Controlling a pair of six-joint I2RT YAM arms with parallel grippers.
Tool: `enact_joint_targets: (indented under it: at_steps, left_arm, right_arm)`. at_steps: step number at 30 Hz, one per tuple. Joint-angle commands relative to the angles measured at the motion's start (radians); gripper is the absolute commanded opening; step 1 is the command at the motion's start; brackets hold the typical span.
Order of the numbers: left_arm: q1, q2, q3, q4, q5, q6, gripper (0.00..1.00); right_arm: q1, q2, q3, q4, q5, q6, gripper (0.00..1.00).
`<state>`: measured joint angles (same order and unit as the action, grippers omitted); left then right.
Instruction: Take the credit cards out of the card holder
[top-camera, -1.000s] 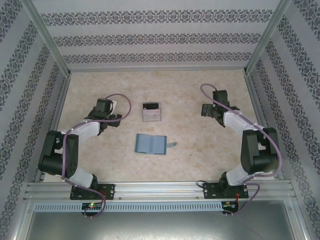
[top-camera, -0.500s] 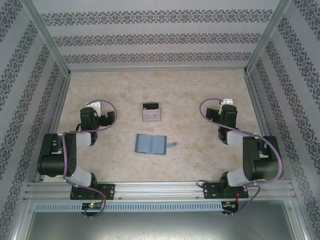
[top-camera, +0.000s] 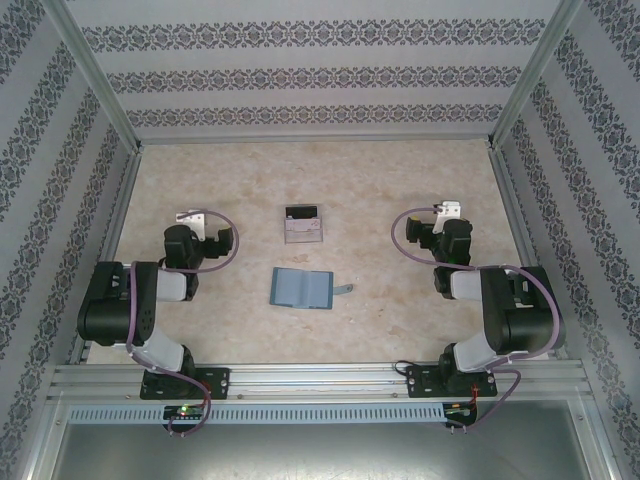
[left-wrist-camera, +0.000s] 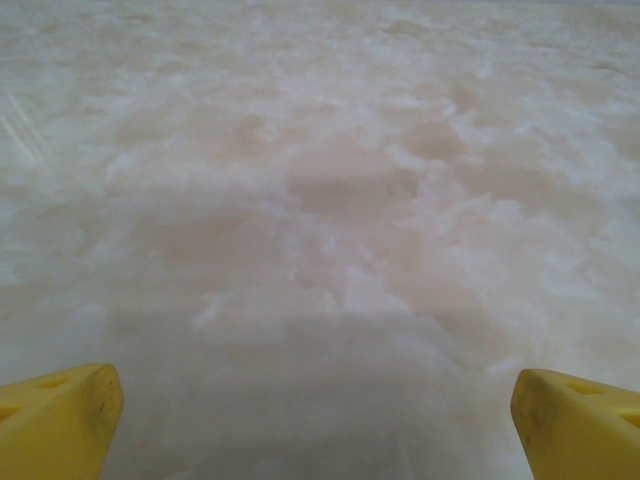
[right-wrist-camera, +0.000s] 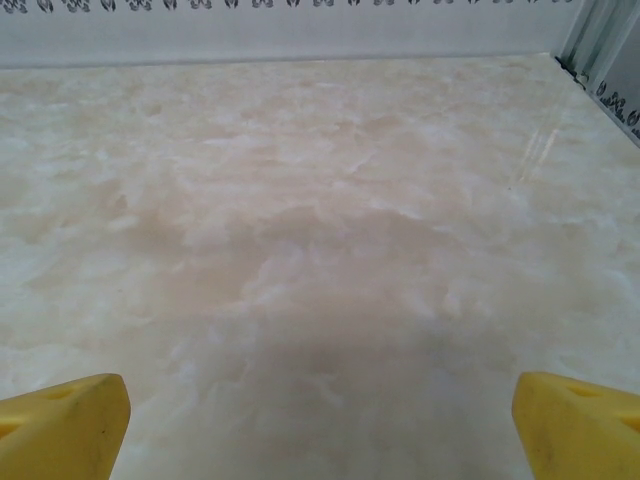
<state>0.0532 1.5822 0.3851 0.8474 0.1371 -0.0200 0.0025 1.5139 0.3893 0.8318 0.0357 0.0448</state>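
There are two arms, the left arm (top-camera: 130, 300) and the right arm (top-camera: 505, 310). Each ends in one claw, the left claw (left-wrist-camera: 318, 425) and the right claw (right-wrist-camera: 320, 425), and each claw shows two yellow fingertips (left-wrist-camera: 55, 420). On the single worktop (top-camera: 400, 180) lie one card holder (top-camera: 301, 288) with one strap tab (top-camera: 345, 290), and one clear plastic box (top-camera: 303, 230) with one dark patch (top-camera: 301, 212) at its far end, too small to tell what it is.

Open desk (top-camera: 400, 180) surface surrounds the card holder (top-camera: 302, 288) left, right and near. The clear box (top-camera: 303, 226) stands just behind it, apart. The left arm (top-camera: 150, 285) and right arm (top-camera: 510, 310) sit folded well aside, by the patterned walls (top-camera: 300, 75).
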Motion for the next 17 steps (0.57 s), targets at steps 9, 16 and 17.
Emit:
enact_joint_targets:
  at_steps: [9, 16, 17]
  left_arm:
    - [-0.05, 0.003, -0.003, 0.096, -0.099, 0.031, 1.0]
    - [-0.049, 0.001, -0.014, 0.113, -0.035, 0.053, 1.0]
    - [-0.049, 0.002, -0.014, 0.114, -0.034, 0.054, 1.0]
  right_arm:
    - [0.01, -0.007, -0.003, 0.05, 0.006, -0.014, 0.98]
    - [0.01, -0.003, 0.004, 0.042, -0.03, -0.024, 0.98]
    - [0.01, -0.008, -0.001, 0.048, -0.03, -0.025, 0.98]
